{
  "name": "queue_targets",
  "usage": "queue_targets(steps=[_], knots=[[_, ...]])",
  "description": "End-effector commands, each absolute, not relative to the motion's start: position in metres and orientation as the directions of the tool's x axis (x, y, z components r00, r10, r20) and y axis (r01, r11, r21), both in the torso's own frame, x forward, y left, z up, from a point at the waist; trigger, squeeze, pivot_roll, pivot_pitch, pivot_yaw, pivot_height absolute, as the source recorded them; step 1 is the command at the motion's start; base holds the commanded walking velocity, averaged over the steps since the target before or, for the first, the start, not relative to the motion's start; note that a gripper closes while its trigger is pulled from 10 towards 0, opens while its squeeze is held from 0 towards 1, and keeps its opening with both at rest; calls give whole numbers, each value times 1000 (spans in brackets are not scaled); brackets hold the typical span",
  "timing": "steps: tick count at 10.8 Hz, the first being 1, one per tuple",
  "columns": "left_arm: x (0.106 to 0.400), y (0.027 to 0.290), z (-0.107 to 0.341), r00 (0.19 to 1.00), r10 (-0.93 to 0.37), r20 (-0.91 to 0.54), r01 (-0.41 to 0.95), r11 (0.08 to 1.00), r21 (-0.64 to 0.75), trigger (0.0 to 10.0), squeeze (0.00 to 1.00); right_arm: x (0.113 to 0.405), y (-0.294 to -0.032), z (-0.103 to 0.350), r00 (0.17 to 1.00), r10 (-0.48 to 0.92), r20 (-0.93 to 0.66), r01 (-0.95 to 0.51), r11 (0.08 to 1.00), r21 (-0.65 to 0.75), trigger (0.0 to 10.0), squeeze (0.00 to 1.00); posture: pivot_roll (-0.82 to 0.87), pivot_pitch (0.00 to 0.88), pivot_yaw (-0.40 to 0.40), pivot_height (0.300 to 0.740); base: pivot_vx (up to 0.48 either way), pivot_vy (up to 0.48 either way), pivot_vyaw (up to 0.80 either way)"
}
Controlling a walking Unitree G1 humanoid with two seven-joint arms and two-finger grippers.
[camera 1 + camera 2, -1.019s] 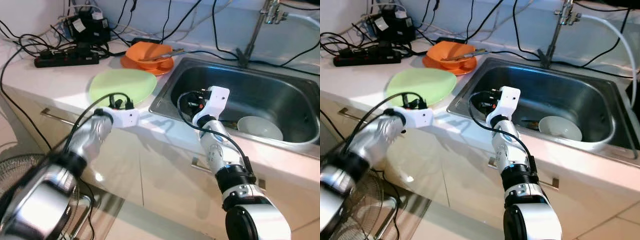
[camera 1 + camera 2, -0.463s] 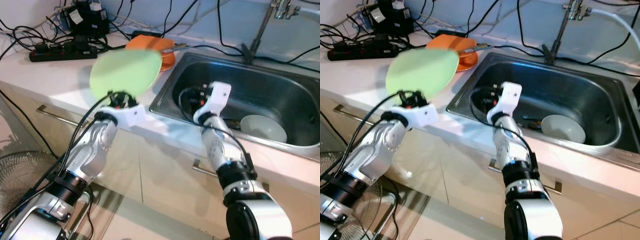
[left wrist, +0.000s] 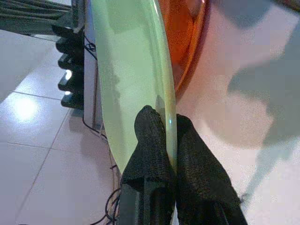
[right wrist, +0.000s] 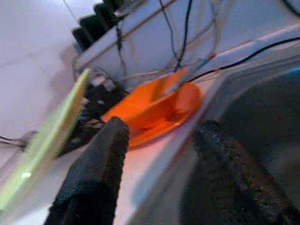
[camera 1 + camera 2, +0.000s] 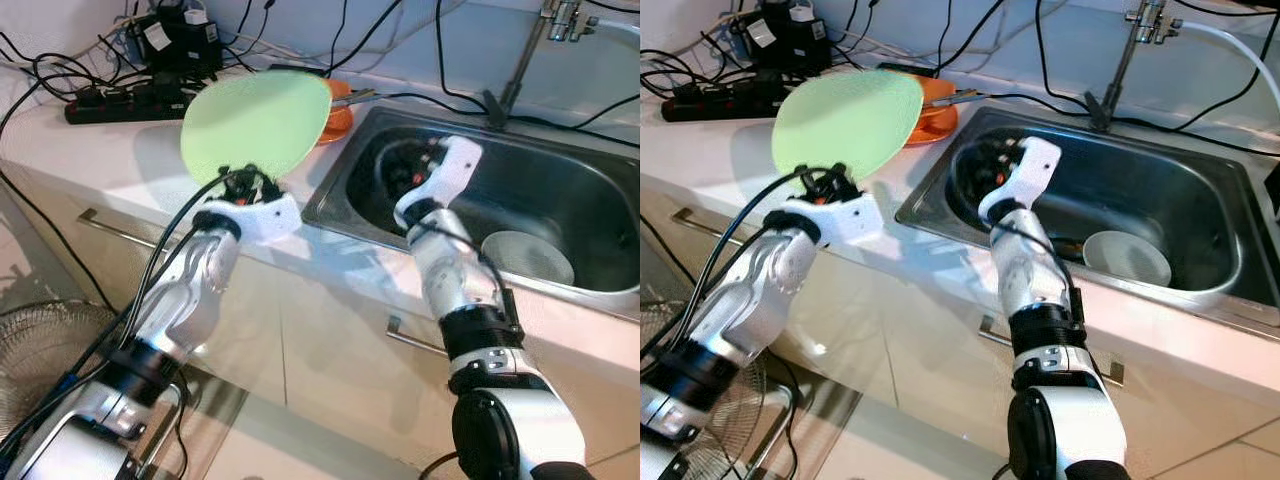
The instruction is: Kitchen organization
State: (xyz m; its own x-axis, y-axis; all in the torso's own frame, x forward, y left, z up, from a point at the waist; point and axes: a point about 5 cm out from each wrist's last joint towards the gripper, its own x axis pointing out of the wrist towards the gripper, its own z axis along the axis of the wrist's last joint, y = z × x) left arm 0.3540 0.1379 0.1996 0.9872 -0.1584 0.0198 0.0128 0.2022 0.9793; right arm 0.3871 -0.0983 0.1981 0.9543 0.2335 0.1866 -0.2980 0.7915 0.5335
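Here the left gripper (image 3: pixel 166 140) pinches the green plate (image 5: pixel 257 122) by its rim, lifted above the counter's (image 5: pixel 120 150) front edge; right fingers (image 4: pixel 93 173) are wide; the plate is tilted steeply.

black power strip (image 5: pixel 125 100) and tangled cables (image 5: pixel 60 75) on the counter's far left, faucet (image 5: pixel 520 55) behind the sink
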Motion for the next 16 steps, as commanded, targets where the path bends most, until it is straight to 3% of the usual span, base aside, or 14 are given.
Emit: queue_targets(steps=[1, 3, 5, 11, 16], knots=[[356, 129, 213, 979, -192, 65, -27, 191, 981, 10000, 0, 388, -98, 210, 944, 247, 221, -330, 759, 562, 10000, 1000, 227, 0, -22, 740, 0, 0, 0], [361, 119, 211, 972, -230, 51, -7, 184, 983, 10000, 0, 385, -92, 218, 922, 297, 248, -386, 660, 644, 10000, 1000, 220, 0, -16, 740, 0, 0, 0], [364, 107, 210, 960, -276, 46, 4, 175, 985, 10000, 0, 380, -85, 220, 901, 348, 260, -428, 615, 663, 10000, 0, 214, 0, -9, 740, 0, 0, 0], [366, 92, 212, 941, -334, 47, 8, 160, 987, 10000, 0, 375, -77, 219, 884, 391, 255, -451, 573, 684, 10000, 0, 216, 0, -6, 740, 0, 0, 0], [368, 88, 221, 930, -357, 93, -36, 162, 986, 10000, 0, 378, -83, 209, 913, 361, 192, -388, 617, 684, 10000, 0, 234, 0, -22, 740, 0, 0, 0]])
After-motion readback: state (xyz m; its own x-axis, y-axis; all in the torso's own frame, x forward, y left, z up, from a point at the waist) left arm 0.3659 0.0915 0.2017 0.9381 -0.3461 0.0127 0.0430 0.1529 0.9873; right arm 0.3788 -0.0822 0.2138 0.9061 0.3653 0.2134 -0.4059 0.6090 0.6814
